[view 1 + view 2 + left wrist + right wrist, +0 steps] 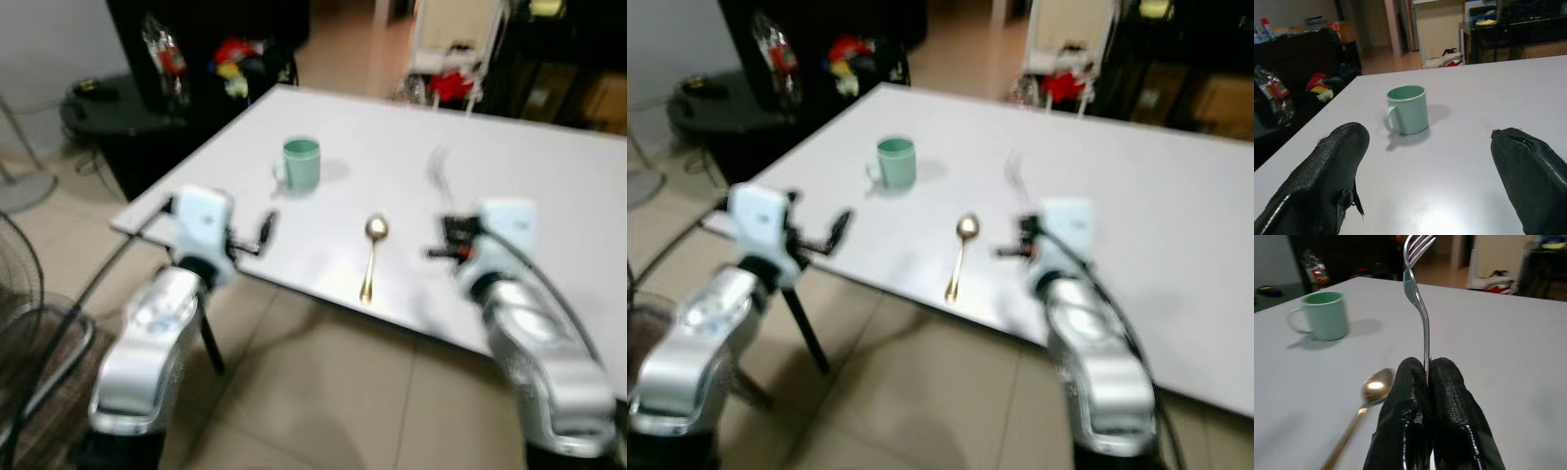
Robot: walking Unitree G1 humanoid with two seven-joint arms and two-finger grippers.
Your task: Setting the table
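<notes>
silver arms, white wrist blocks, black cables, textured black fingers (1327, 181).

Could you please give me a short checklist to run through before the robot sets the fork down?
1. Fork gripped by right gripper: ok, fingers shut on its handle.
2. Fork orientation: tines up, roughly upright; not ok for laying flat.
3. Bare table to the right of the spoon: ok.
4. Green mug clear of the right gripper: ok, upright beyond the spoon.
5. Left gripper: ok, open, holding nothing.
6. Head views sharp: not ok, blurred.
</notes>
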